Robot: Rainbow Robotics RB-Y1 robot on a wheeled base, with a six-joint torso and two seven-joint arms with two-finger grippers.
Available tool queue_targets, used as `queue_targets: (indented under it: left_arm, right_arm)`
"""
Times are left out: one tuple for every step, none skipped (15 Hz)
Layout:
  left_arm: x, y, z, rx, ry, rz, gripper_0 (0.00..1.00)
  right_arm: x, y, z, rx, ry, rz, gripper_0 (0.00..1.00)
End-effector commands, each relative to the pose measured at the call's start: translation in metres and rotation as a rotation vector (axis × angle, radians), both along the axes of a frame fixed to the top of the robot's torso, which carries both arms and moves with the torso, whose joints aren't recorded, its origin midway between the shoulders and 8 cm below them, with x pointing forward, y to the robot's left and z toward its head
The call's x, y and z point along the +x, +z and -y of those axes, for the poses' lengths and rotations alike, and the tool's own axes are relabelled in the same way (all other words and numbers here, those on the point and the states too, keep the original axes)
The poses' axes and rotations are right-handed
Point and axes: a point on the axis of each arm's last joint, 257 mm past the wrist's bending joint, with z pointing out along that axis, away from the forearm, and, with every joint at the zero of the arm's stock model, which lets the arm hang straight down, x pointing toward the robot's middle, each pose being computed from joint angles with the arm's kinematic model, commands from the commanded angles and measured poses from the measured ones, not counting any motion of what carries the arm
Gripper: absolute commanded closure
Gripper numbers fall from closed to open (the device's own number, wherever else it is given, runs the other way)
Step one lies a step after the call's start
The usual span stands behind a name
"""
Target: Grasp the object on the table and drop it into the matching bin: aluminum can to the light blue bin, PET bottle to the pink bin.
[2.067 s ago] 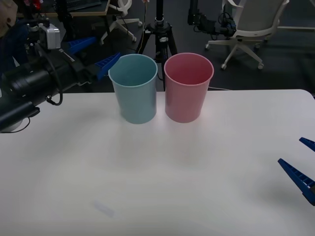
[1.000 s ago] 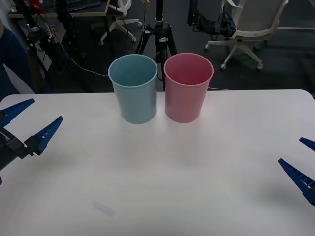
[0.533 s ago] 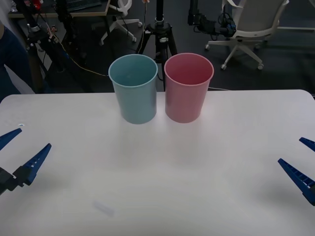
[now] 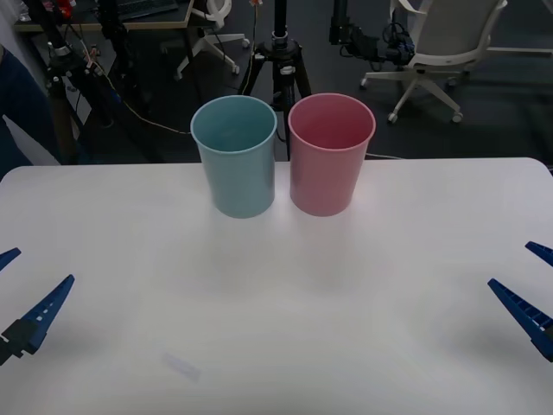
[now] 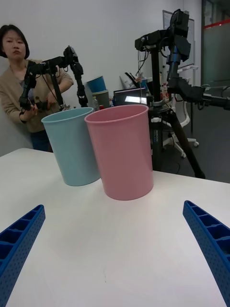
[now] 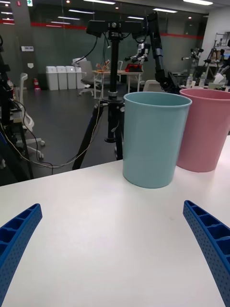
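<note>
Our left gripper at lower left and right gripper at lower right hang with fingers spread, grasping nothing. We see no can on the counter; the blue bin stands close beside the pink bin, so a release could land wrong.

Dark floor behind, a black tripod, a grey office chair, strip ceiling lights

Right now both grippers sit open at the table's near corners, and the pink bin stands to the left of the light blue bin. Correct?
Not quite. The front view shows the pink bin to the right of the light blue bin. The left gripper and right gripper are indeed open at the table's near corners.
</note>
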Motion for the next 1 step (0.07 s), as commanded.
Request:
queue_targets:
  left_arm:
    - [-0.001,-0.0008,-0.0003,-0.002,0.002,-0.002,0.0]
  right_arm:
    - [0.0,0.0,0.0,0.0,0.0,0.0,0.0]
